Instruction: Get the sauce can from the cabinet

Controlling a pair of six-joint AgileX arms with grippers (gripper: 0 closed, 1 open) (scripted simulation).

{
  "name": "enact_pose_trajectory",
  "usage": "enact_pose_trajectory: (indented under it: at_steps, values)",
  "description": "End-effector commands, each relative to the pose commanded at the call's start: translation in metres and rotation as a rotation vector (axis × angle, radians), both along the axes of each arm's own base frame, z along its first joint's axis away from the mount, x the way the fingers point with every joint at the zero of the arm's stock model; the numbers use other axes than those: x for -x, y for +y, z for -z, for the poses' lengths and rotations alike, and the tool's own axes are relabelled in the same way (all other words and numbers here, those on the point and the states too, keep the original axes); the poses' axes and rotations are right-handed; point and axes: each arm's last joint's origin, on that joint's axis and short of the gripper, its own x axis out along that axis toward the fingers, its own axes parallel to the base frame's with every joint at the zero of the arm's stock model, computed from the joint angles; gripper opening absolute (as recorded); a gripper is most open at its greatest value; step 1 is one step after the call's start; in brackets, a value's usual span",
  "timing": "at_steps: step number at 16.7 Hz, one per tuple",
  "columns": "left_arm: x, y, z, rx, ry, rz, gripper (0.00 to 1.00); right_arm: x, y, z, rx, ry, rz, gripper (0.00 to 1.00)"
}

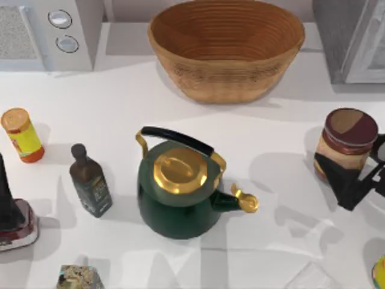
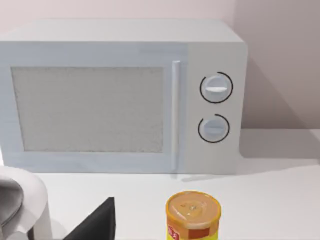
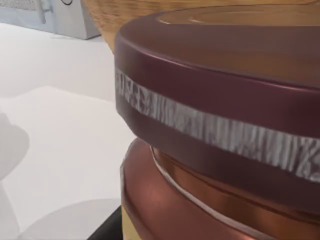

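Our right tool (image 1: 337, 171), at the tabletop's (image 1: 120, 102) right edge: black fingers clasped on the lower body of the sauce can (image 1: 348, 144), which stands upright. In our right wrist view the sauce can (image 3: 225, 125) sits very close, its maroon rim and silvery band across the frame.

The cabinet (image 1: 352, 39), grey, pale-framed door: back right corner, apart from the can, bare tabletop between them.

Green kettle (image 1: 177, 192) with gold lid: centre, its spout toward the can, an open strip of tabletop between the two.

Woven basket (image 1: 225, 48): back centre, between cabinet and microwave (image 1: 48, 33).

Our left tool (image 1: 9, 208): at the left edge; we cannot tell its finger state. Nearby stand the yellow container (image 1: 23, 135) and a dark bottle (image 1: 90, 180), free room around each.
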Motion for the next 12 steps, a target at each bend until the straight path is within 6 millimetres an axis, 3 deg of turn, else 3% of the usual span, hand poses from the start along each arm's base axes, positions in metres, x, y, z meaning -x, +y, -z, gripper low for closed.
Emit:
enact_pose_trajectory:
  at_steps: [4,12]
  values:
    - [0.0,0.0,0.0,0.0,0.0,0.0,1.0,-0.0004,0.001,0.0004,0.0,0.0,0.0,0.0]
    - [0.0,0.0,0.0,0.0,0.0,0.0,1.0,-0.0004,0.001,0.0004,0.0,0.0,0.0,0.6]
